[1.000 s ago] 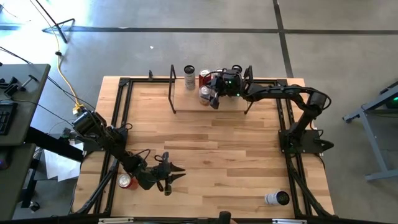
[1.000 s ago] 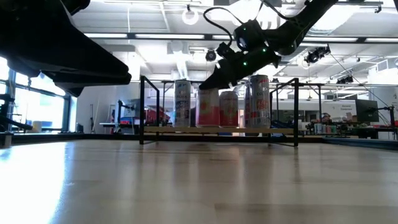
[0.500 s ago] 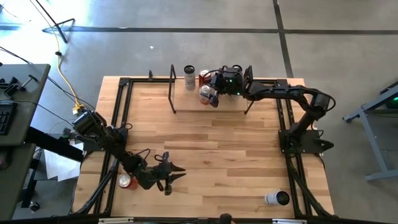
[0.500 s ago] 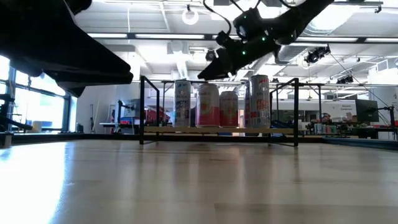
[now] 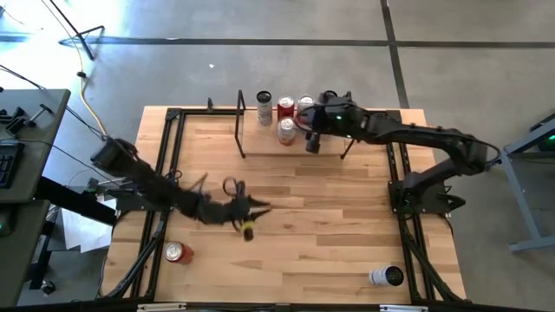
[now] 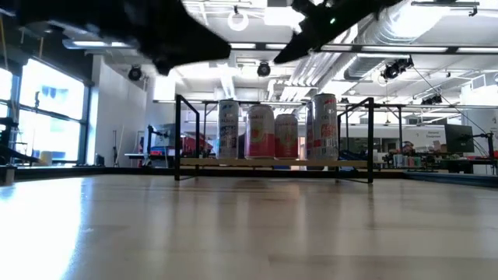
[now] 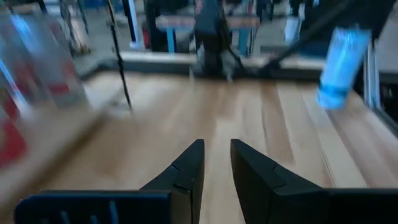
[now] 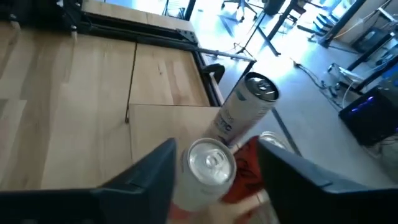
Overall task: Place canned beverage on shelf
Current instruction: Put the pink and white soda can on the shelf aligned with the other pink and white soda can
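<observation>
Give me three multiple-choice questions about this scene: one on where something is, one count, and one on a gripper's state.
1. Where is the red can that is off the shelf?
A) near the table's left edge
B) beside the right arm's base
C) on the floor

2. How many cans stand on the shelf?
A) two
B) three
C) six

3. The right gripper is:
A) shut on a can
B) open and empty
C) resting on the table

Answers:
1 A: the high view shows it on the wood by the left rail.
2 C: six stand there, taking the high and low views together.
3 B: its fingers stand apart above the cans, holding none.
</observation>
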`<state>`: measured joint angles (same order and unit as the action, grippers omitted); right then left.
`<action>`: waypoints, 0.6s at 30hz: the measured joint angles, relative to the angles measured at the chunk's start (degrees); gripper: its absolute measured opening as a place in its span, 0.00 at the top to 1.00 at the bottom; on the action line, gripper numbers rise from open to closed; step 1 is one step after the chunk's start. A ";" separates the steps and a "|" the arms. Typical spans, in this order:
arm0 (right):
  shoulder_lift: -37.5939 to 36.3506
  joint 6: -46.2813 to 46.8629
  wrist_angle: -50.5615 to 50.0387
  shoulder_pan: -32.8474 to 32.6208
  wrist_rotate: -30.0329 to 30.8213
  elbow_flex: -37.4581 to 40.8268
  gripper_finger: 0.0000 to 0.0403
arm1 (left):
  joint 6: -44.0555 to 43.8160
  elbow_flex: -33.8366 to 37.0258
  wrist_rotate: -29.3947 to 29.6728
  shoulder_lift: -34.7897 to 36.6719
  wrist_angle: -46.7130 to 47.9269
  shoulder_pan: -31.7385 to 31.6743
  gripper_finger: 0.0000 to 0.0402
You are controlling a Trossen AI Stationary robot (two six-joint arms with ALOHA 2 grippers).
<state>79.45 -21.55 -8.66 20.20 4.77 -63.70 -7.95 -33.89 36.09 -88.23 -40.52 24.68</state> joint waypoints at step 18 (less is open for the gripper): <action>-30.12 5.65 15.94 -13.46 9.78 33.68 0.99 | 2.67 -7.64 -5.17 5.02 17.05 -23.28 1.00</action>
<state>49.33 -15.90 7.28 6.74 14.55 -30.02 -5.28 -41.53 30.92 -83.21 -23.47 1.40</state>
